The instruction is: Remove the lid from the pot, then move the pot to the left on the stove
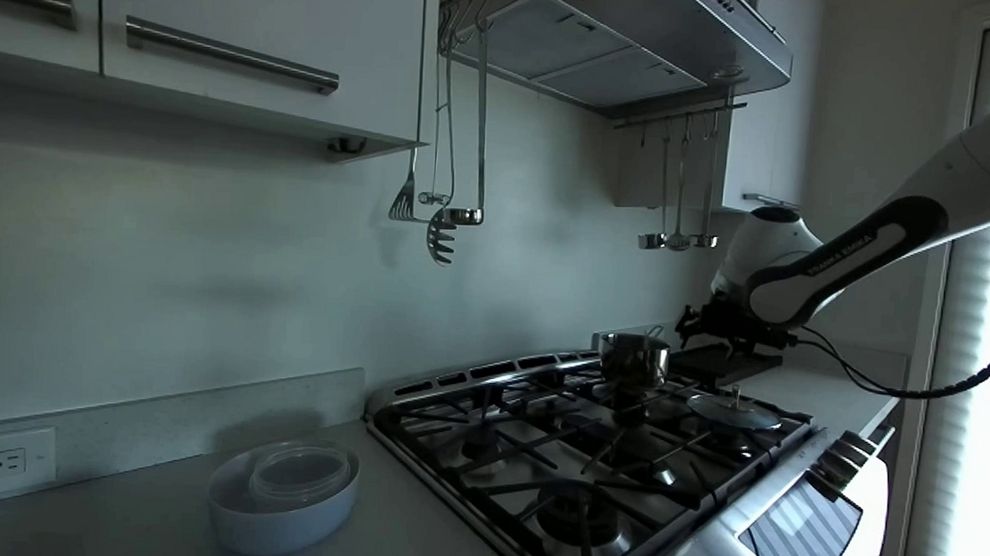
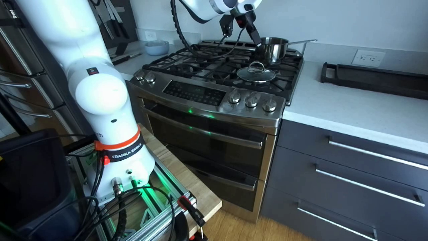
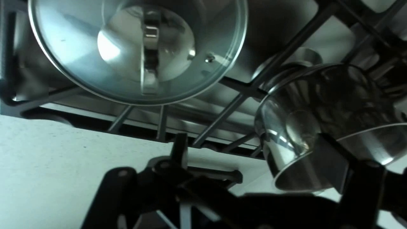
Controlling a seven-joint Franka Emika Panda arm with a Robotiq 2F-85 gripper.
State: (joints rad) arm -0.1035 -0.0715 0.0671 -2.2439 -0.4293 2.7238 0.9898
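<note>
Pincer (image 3: 254, 144) hangs spread near the pot (image 2: 276, 53) from a bent arm (image 1: 847, 252).

white arm (image 1: 868, 244) outstretched, wrist (image 1: 759, 258) angled downward, dark jaws spread wide apart

Pot (image 3: 330, 111), back right corner of the stove (image 2: 200, 106): right part cut off in the wrist view; rim partly masked by the gripper (image 3: 252, 143); contact between them cannot be told.
Gripper: dark and blurred in the wrist view; lower part beyond the bottom edge.
Lid (image 3: 133, 54), near the stove's front right corner: cut off by that view's top edge.
Tray (image 2: 378, 80), back edge of the worktop (image 2: 354, 107): right end out of frame in an exterior view.
Bowls (image 1: 279, 532), beside the stove's left edge: number cannot be told.
Keypad (image 2: 194, 94), stove front: markings too small to read.
</note>
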